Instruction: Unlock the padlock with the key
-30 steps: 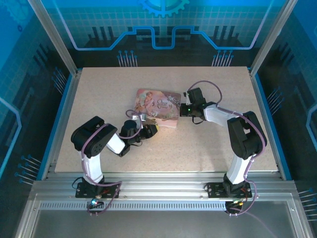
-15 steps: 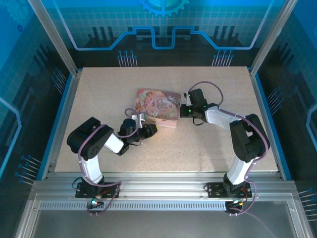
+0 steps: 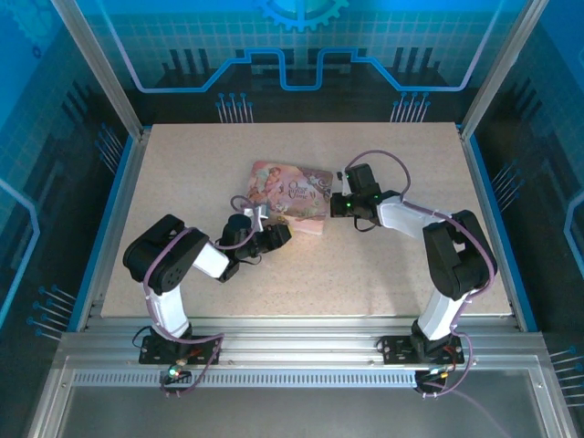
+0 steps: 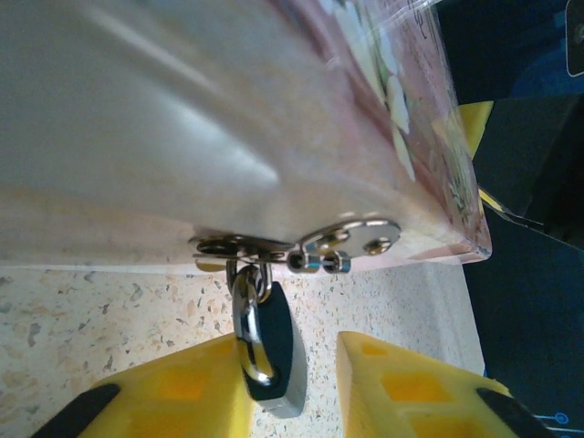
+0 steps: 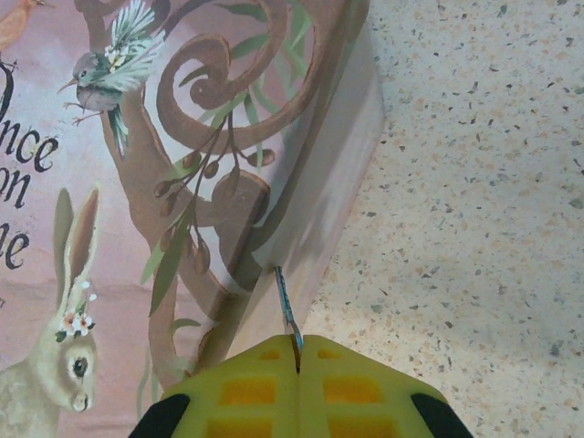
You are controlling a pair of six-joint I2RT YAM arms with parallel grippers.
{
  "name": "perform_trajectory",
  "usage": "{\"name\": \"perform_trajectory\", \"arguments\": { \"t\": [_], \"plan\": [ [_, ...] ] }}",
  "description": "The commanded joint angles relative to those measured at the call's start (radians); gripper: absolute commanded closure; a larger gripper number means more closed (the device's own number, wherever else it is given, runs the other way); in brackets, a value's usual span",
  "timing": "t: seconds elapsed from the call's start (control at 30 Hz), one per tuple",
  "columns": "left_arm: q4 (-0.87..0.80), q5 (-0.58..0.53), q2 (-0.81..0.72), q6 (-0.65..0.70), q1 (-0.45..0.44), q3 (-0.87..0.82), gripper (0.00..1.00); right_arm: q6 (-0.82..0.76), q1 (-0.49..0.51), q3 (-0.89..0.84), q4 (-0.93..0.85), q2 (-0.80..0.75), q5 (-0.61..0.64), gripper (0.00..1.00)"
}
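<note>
Pinching the key (image 5: 286, 306), right tool (image 5: 297, 345) closed

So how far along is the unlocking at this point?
Done: the right gripper is shut on the key, beside the pink tin. In hand: the left gripper, fingers open, flanks the padlock, which hangs from the tin's hasp, apparently locked. Left: bring key to padlock, insert, turn.

Top camera looks down from behind onto the whole table (image 3: 182, 164). Wrist cameras sit close behind the left pincer (image 4: 292, 388) and right pincer (image 5: 297, 351); all three share the pink tin (image 3: 292, 193) just ahead.
</note>
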Motion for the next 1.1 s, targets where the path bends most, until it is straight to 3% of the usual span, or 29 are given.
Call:
{"name": "perform_trajectory", "arguments": {
  "t": [0.0,0.1,0.33,0.6,0.7,1.07],
  "plan": [
    [0.009,0.025,0.016,-0.01,0.012,0.027,0.76,0.005,0.021,-0.009,0.018,-0.006,-0.021,1.0],
    [0.008,0.026,0.016,-0.017,0.015,0.021,0.75,0.003,0.022,-0.009,0.018,-0.008,-0.019,1.0],
    [0.052,-0.051,0.011,-0.008,0.015,-0.037,0.56,0.004,0.024,-0.006,0.018,-0.004,-0.023,1.0],
    [0.253,-0.103,0.079,0.045,0.017,-0.076,0.47,0.0,0.026,-0.009,0.016,-0.016,-0.017,1.0],
    [0.348,-0.072,0.144,0.043,0.026,-0.064,0.46,-0.002,0.027,-0.007,0.013,-0.013,-0.016,1.0],
    [0.347,-0.007,0.145,0.09,0.037,-0.021,0.46,-0.003,0.03,0.007,0.005,0.003,-0.013,1.0]
  ]
}}
